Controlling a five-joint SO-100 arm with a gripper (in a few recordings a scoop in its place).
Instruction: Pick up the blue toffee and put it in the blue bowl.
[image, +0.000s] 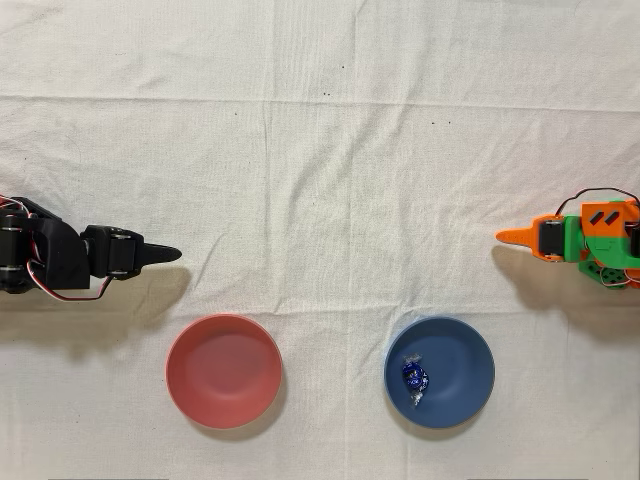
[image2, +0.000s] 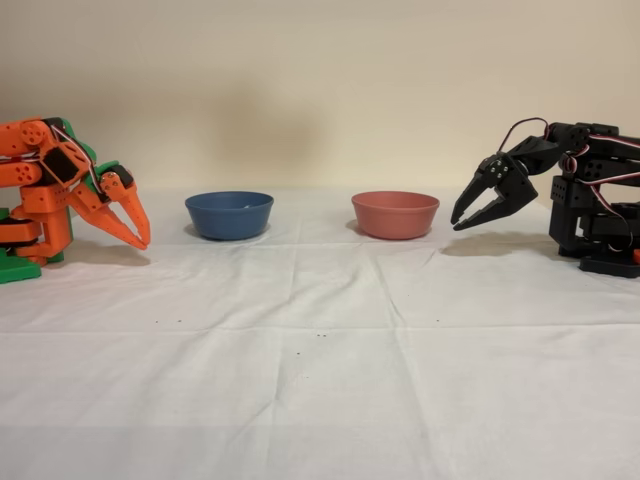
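overhead view: the white cloth (image: 320, 180) lies bare between the orange gripper (image: 510, 238) at the right edge and the idle black arm (image: 90, 255) at the left; the blue bowl (image: 470, 400) sits near the gripper, open from above, the blue toffee (image: 414, 378) inside it; the pink bowl (image: 224, 371) stands well apart to its left, with bare cloth between them.

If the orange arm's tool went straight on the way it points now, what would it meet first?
Most likely the white cloth. In the fixed view the orange tool points forward and down. From overhead it aims left, passing behind the blue bowl that holds the blue toffee.
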